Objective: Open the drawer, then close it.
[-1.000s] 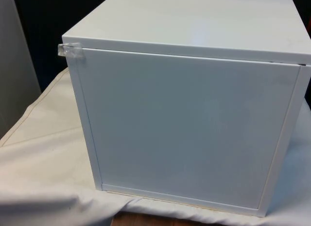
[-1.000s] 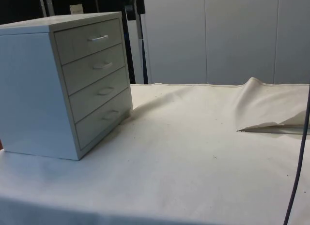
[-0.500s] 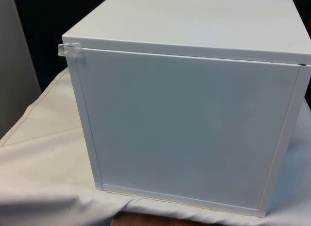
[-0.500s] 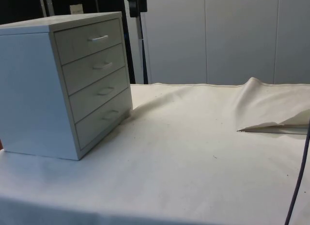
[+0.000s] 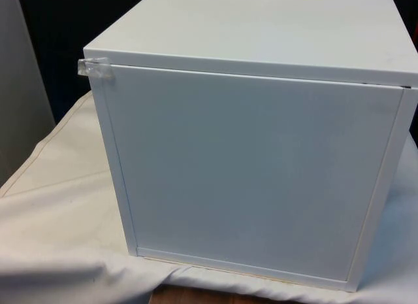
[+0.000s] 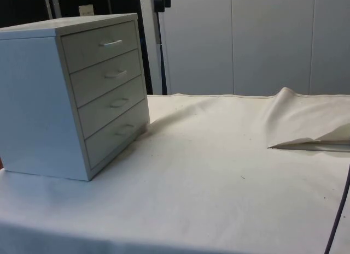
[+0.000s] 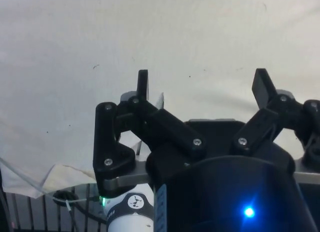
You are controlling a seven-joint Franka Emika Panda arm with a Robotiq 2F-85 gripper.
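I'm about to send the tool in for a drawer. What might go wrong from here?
1. All four drawers are shut, with slim handles; the open tool hangs over bare cloth, so a slightly off approach may miss the handle.
2. The chest stands loose on cloth and may slide when pulled.
3. A raised cloth fold and a dark cable could snag the arm.

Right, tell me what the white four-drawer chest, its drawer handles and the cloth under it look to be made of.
White four-drawer chest: probably painted or laminated board, smooth with a faint sheen; the back panel sits inside a thin frame.
Slim bar handles: pale and glossy, metal or plastic, I cannot tell which.
White table cloth: woven fabric, matte, with folds and a hemmed edge.
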